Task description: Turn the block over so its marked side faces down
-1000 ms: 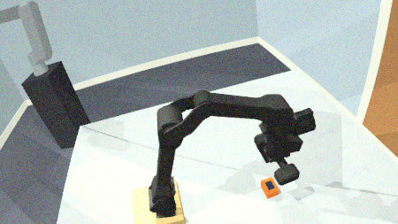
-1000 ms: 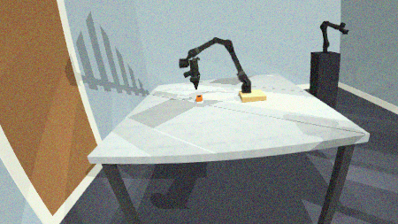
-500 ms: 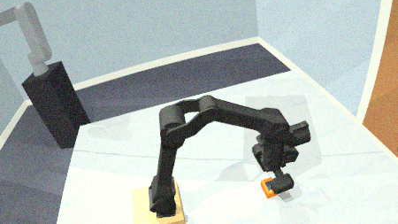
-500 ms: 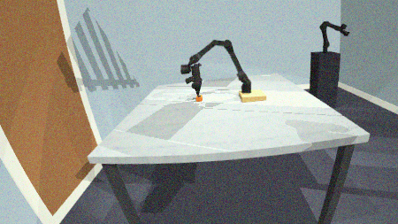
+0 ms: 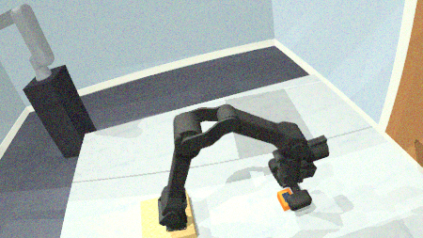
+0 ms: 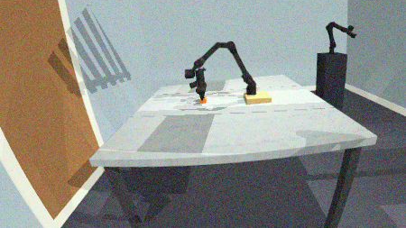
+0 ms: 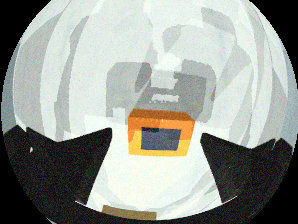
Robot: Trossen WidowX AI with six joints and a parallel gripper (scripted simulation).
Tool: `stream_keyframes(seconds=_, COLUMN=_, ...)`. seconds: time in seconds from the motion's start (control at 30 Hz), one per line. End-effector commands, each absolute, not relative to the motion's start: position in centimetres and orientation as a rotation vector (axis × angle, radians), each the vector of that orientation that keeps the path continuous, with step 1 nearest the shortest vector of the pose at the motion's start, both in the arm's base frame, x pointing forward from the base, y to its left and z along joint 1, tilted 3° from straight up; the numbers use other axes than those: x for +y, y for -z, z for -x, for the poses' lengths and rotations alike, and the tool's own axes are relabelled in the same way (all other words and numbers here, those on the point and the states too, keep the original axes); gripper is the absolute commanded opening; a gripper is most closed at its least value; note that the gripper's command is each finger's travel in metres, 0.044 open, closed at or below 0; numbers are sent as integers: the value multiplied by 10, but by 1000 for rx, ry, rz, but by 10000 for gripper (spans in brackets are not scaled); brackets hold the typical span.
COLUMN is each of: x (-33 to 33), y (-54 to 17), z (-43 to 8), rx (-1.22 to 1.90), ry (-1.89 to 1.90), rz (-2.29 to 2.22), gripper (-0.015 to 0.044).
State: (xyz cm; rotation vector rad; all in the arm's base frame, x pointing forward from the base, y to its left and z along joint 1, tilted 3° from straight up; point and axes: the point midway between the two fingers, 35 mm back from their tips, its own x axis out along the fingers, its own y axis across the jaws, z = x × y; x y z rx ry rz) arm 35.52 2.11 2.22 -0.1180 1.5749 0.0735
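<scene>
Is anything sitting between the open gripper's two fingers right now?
Yes. In the wrist view the orange block, its dark marked side facing up, lies on the table between the fingers of the open gripper, untouched by either.

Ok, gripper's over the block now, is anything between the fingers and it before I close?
Nothing visible is in the way. In the wrist view the orange block sits on the table between the open gripper fingers, its dark marked face up, with bare table on either side. The top view shows no other object near it.
</scene>
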Motion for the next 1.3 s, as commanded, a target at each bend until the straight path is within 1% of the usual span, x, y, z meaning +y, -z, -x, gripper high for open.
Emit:
stream_keyframes(seconds=0.0, x=20, y=-15, z=-353, rx=1581, ry=-70, rz=123, gripper=440)
stream_keyframes(seconds=0.2, x=20, y=-8, z=-353, rx=1581, ry=-70, rz=123, gripper=440)
stream_keyframes(seconds=0.37, x=20, y=-8, z=-353, rx=1581, ry=-70, rz=123, gripper=309)
stream_keyframes(seconds=1.1, x=20, y=-8, z=-353, rx=1581, ry=-70, rz=123, gripper=162)
stream_keyframes(seconds=1.27, x=21, y=-33, z=-353, rx=1581, ry=-70, rz=123, gripper=31)
